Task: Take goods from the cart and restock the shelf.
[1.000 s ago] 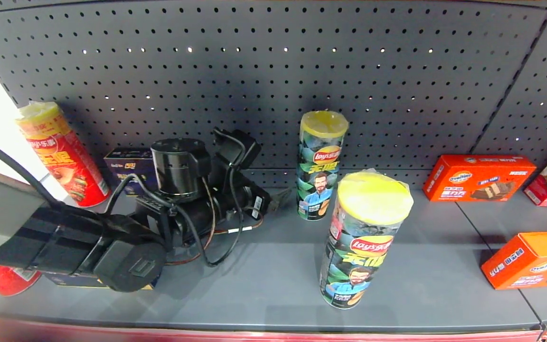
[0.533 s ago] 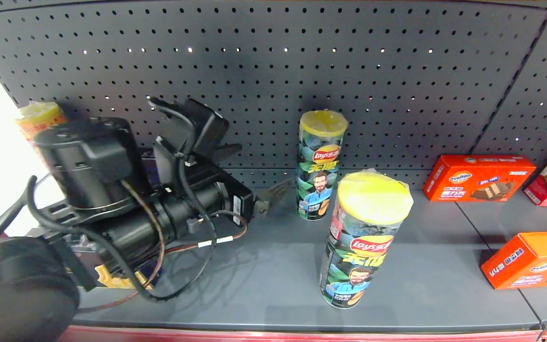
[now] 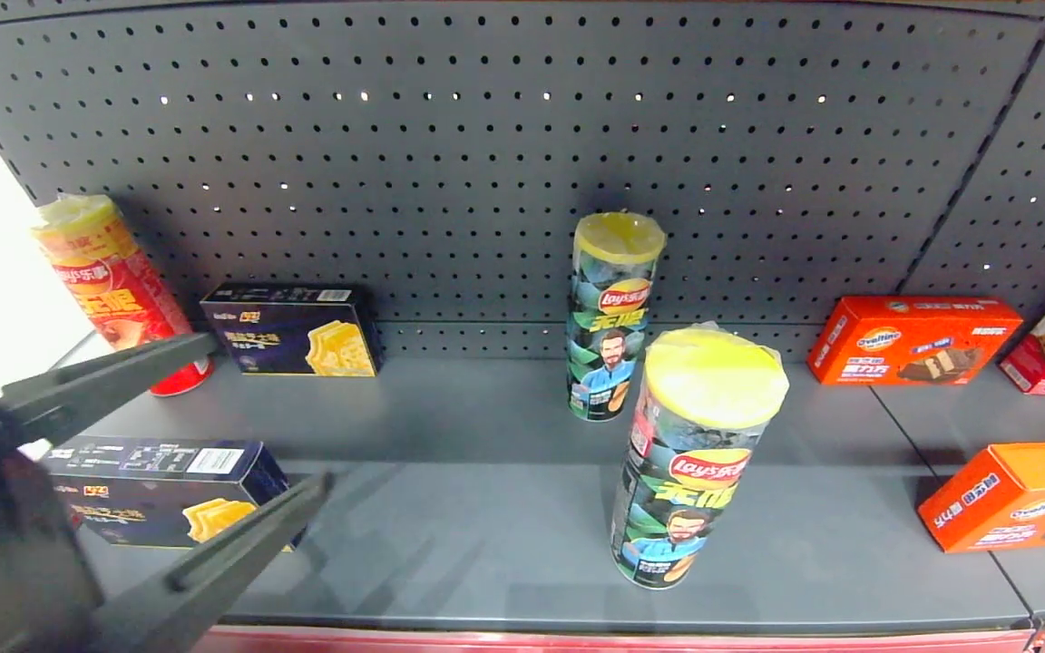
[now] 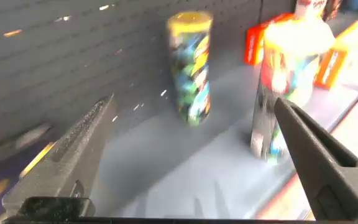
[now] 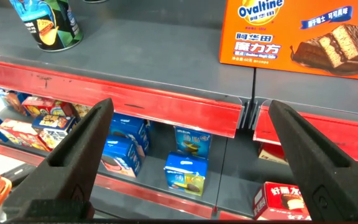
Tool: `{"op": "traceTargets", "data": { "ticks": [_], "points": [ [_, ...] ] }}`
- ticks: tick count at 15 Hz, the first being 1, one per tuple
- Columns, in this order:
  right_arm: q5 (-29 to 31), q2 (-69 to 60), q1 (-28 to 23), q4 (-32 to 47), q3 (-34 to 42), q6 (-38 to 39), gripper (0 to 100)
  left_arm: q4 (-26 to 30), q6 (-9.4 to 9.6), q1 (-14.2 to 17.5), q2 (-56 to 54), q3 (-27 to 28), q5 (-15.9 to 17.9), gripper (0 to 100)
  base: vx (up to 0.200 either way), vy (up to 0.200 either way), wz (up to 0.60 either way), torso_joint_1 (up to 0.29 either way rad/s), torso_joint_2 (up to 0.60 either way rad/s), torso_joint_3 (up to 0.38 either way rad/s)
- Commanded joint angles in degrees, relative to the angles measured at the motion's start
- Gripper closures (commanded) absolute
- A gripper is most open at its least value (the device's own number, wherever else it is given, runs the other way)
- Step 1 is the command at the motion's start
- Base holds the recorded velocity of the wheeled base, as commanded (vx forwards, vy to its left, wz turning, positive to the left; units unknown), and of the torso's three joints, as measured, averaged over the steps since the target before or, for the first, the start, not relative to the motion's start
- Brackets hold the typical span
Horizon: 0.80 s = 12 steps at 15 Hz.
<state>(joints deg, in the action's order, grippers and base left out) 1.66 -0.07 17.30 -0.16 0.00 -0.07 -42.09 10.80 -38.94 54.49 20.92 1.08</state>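
Stock stands on the shelf (image 3: 486, 508): a blue box (image 3: 169, 490) lies placed at 8 o'clock, just beside the left gripper (image 3: 270, 411), whose jaws gape empty. Right gripper (image 5: 190, 106) is likewise released, holding nothing. Another fetch is probably due.

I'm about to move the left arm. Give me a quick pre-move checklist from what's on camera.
1. Left gripper open, holding nothing: ok.
2. Right gripper open, holding nothing: ok.
3. Front blue box lying flat on the shelf: ok.
4. Lower finger clear of that box: cannot tell.
5. Near green can upright: ok.
6. Rear green can upright: ok.
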Motion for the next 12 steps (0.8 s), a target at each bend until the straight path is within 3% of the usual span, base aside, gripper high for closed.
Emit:
{"op": "traceTargets", "data": {
  "ticks": [1, 2, 3, 4, 5, 6, 7, 8, 12],
  "points": [
    [0.01, 0.07, 0.02, -0.02, 0.0, -0.01, 0, 14.32, 0.98, 11.43, -32.17, -12.31, 2.08, 0, 0.0, 0.0, 0.0, 0.0, 0.0, 0.0],
    [0.01, 0.07, 0.02, -0.02, 0.0, -0.01, 0, 14.76, 0.98, 15.56, -36.47, -15.82, 2.52, 0, 0.0, 0.0, 0.0, 0.0, 0.0, 0.0],
    [0.01, 0.07, 0.02, -0.02, 0.0, -0.01, 0, 14.67, 0.89, 24.43, -40.08, -20.74, 3.92, 0, 0.0, 0.0, 0.0, 0.0, 0.0, 0.0],
    [0.01, 0.07, 0.02, -0.02, 0.0, -0.01, 0, 16.52, 0.8, 30.15, -42.28, -20.92, 5.51, 0, 0.0, 0.0, 0.0, 0.0, 0.0, 0.0],
    [0.01, 0.07, 0.02, -0.02, 0.0, -0.01, 0, 22.67, 0.45, 39.02, -46.14, -20.92, 8.5, 0, 0.0, 0.0, 0.0, 0.0, 0.0, 0.0],
    [0.01, 0.07, 0.02, 0.07, 0.0, -0.01, 0, 27.42, 0.45, 40.87, -49.13, -20.92, 9.37, 0, 0.0, 0.0, 0.0, 0.0, 0.0, 0.0],
    [0.01, 0.07, 0.02, -0.02, 0.0, -0.01, 0, 33.22, 0.89, 39.99, -52.82, -20.92, 9.9, 0, 0.0, 0.0, 0.0, 0.0, 0.0, 0.0],
    [0.01, 0.07, 0.02, -0.02, 0.0, -0.01, 0, 35.06, 0.98, 38.41, -54.23, -20.92, 9.9, 0, 0.0, 0.0, 0.0, 0.0, 0.0, 0.0],
    [0.01, 0.07, 0.02, -0.02, 0.0, -0.01, 0, 38.31, 0.36, 38.59, -54.49, -20.92, 9.9, 0, 0.0, 0.0, 0.0, 0.0, 0.0, 0.0]
  ]
}}
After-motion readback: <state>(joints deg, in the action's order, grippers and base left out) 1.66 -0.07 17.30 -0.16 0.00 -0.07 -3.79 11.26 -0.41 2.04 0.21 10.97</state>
